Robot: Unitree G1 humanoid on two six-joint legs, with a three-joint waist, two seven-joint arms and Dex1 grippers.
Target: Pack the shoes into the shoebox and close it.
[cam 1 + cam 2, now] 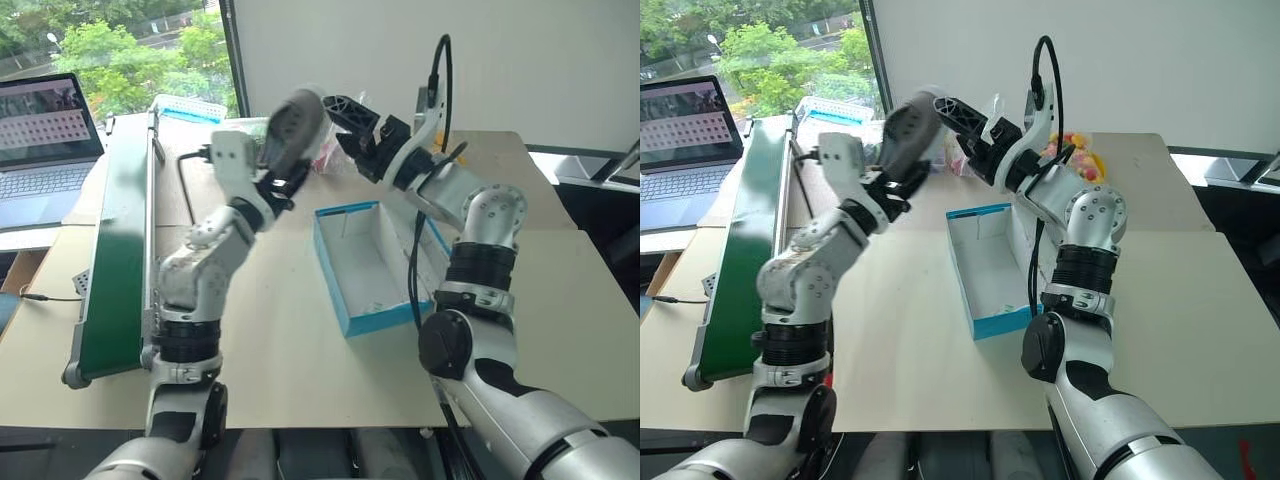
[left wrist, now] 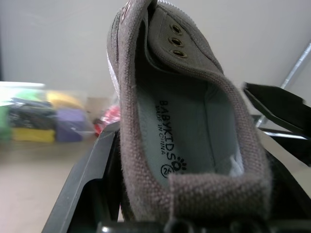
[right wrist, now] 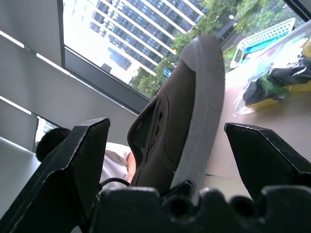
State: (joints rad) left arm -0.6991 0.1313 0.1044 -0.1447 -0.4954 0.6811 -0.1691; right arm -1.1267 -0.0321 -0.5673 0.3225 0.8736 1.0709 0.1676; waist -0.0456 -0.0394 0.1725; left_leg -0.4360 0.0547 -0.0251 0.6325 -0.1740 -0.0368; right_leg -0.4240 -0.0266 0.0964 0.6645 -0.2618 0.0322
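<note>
The left pincer point(image 1: 283, 180) is clamped on the heel of a grey sneaker point(image 1: 292, 128), holding it in the air above and behind the open blue shoebox point(image 1: 372, 266), which sits on the desk point(image 1: 300, 340). The right pincer point(image 1: 345, 118) stands wide apart, gripping nothing, its fingers flanking the sneaker's toe. The risk, I judge, lies in the handover: if the left pincer lets go before the right has closed, the sneaker falls outside the shoebox.

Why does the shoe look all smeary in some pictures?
In both eye views the shoe is blurred by motion in the left gripper; the left wrist view shows it sharp, the bags behind out of focus; the right wrist view has bright window glare.
</note>
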